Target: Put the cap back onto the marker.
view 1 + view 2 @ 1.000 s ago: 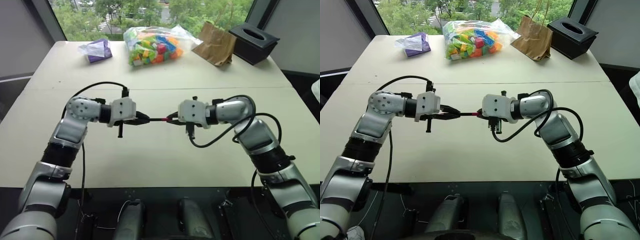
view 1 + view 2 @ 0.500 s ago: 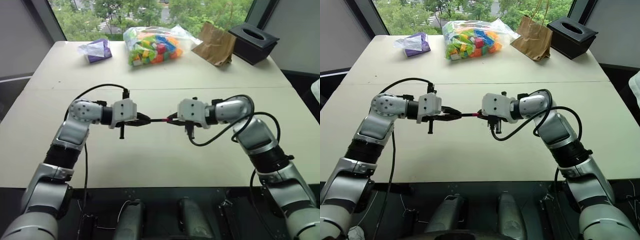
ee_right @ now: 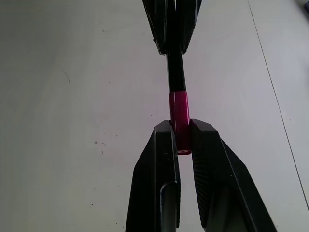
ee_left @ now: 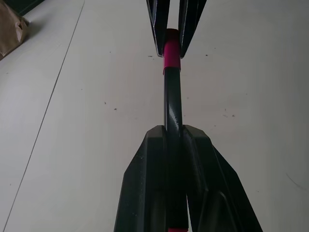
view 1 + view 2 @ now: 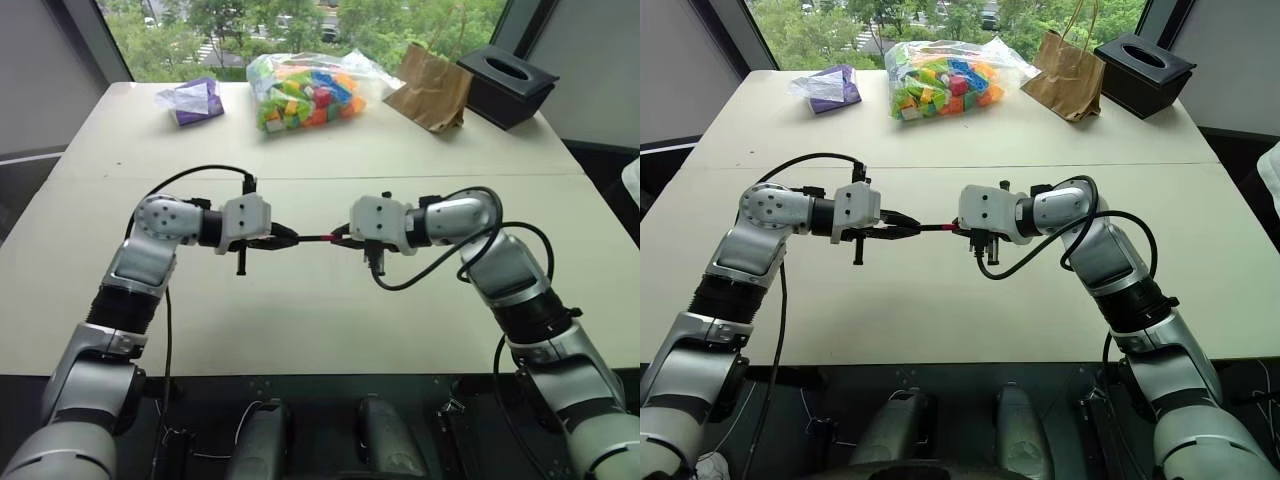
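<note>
Thin black marker (image 4: 172,101): smooth plastic barrel, glossy, a pale highlight running along its length. Small red-pink cylindrical cap (image 3: 178,113): plastic, smooth, satin sheen.

Left gripper (image 4: 173,145): black fingers (image 4: 145,193) of hard plastic, matt to faintly satin, flat faces. Right gripper (image 3: 179,140): same black plastic, edges catching soft reflections.

Large beige table (image 5: 330,320): matt laminate-like top, smooth, with fine dark specks and faint scuffs.

Clear crinkled plastic bag of coloured blocks (image 5: 305,88): glossy film, wrinkled. Brown paper bag (image 5: 432,88): matt, creased. Black rectangular tissue box (image 5: 507,85): matt. Purple crumpled packet (image 5: 192,100): shiny film-like wrap.
</note>
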